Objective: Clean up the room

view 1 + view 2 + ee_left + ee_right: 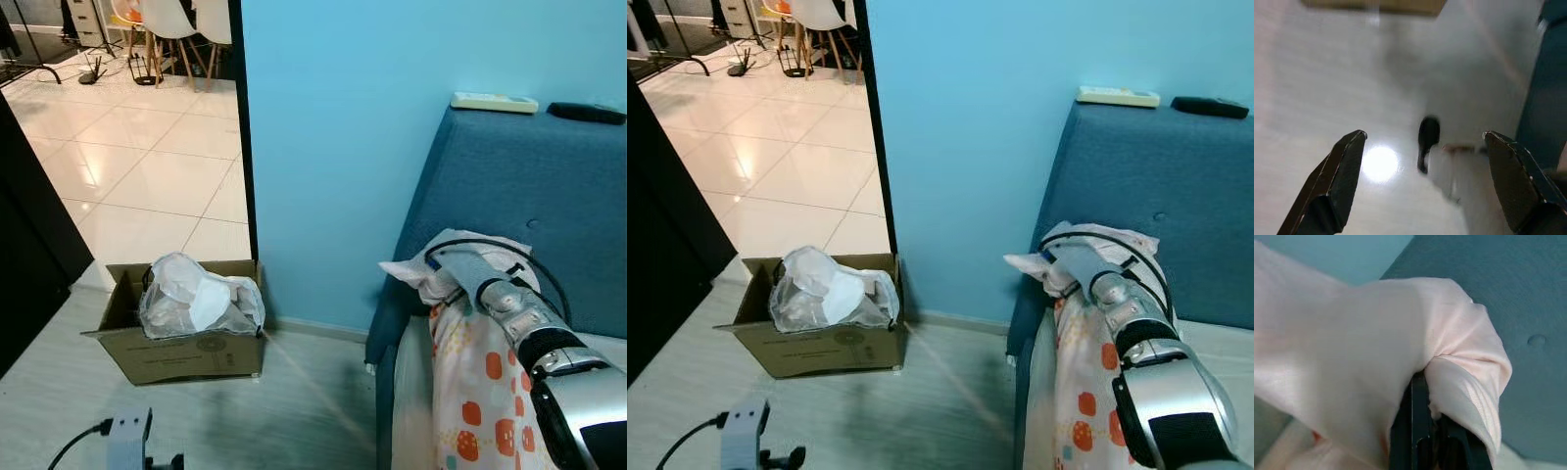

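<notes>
A white cloth with orange spots (470,392) hangs from my right gripper (431,269) beside the arm of the blue sofa (529,176). In the right wrist view the two black fingers (1418,431) are pressed together with the pale cloth (1376,347) bunched around them. A cardboard box (181,338) stuffed with white plastic bags (201,299) stands on the floor to the left, by the blue wall. My left gripper (1422,147) is low over the pale floor, open with nothing between its fingers.
A white remote (494,102) and a black remote (586,113) lie on top of the sofa back. A doorway at the left opens onto a tiled room with chairs (171,24). A dark panel (29,235) stands at the far left.
</notes>
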You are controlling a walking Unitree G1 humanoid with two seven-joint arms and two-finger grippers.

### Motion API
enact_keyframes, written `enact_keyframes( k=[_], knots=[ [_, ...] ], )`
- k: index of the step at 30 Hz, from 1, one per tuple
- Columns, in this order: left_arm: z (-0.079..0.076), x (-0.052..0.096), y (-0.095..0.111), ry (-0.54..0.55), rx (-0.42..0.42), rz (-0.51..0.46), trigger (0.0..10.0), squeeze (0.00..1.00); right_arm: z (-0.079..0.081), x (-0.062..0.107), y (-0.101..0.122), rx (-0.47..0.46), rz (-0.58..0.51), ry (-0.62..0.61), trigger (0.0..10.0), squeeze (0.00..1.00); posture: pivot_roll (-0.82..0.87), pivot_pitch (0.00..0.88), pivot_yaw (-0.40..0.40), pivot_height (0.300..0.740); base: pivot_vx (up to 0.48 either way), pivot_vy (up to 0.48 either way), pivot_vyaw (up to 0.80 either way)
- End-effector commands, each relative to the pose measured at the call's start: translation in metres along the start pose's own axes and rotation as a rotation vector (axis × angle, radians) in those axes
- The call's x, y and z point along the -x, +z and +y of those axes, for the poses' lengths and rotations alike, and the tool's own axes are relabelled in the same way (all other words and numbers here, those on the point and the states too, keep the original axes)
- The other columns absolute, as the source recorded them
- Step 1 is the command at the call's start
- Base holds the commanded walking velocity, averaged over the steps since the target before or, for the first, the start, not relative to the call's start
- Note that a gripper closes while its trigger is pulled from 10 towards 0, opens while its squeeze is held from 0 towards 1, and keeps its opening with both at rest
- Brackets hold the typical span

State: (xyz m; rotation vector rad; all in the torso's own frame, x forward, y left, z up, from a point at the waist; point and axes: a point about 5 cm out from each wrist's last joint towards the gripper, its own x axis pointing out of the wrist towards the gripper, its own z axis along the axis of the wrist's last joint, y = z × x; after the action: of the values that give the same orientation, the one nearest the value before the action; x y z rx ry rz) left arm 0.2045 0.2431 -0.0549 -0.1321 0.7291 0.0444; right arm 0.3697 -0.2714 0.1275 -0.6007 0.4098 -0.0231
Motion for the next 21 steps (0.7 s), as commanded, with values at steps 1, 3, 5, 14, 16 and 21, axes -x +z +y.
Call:
enact_keyframes(
  k=[1, 3, 5, 14, 16, 21],
  knots=[
    [-0.003, -0.004, 0.015, -0.034, 0.039, -0.061, 10.0, 0.00, -0.010, 0.001, 0.014, -0.260, -0.125, -0.032, 10.0, 0.00, 0.01, 0.058, -0.056, 0.740, 0.000, 0.000, 0.00],
    [-0.003, -0.004, 0.015, -0.034, 0.039, -0.061, 10.0, 0.00, -0.010, 0.001, 0.014, -0.260, -0.125, -0.032, 10.0, 0.00, 0.01, 0.058, -0.056, 0.740, 0.000, 0.000, 0.00],
    [-0.003, -0.007, 0.037, -0.069, 0.052, -0.133, 10.0, 0.00, -0.022, 0.004, 0.033, -0.527, -0.301, -0.016, 10.0, 0.00, 0.00, 0.050, -0.057, 0.740, 0.000, 0.000, 0.00],
    [-0.027, -0.015, 0.107, -0.271, -0.012, -0.348, 10.0, 0.00, -0.042, 0.035, 0.065, -0.820, -0.759, 0.267, 10.0, 0.00, -0.03, 0.009, -0.047, 0.740, 0.000, 0.000, 0.00],
    [-0.034, -0.015, 0.120, -0.311, -0.025, -0.390, 10.0, 0.00, -0.035, 0.044, 0.068, -0.800, -0.799, 0.377, 10.0, 0.00, -0.04, 0.000, -0.046, 0.740, 0.000, 0.000, 0.00],
    [-0.050, -0.013, 0.147, -0.407, -0.039, -0.481, 10.0, 0.00, -0.013, 0.067, 0.072, -0.677, -0.845, 0.653, 10.0, 0.00, -0.05, 0.000, -0.048, 0.740, 0.000, 0.000, 0.00]
  ],
)
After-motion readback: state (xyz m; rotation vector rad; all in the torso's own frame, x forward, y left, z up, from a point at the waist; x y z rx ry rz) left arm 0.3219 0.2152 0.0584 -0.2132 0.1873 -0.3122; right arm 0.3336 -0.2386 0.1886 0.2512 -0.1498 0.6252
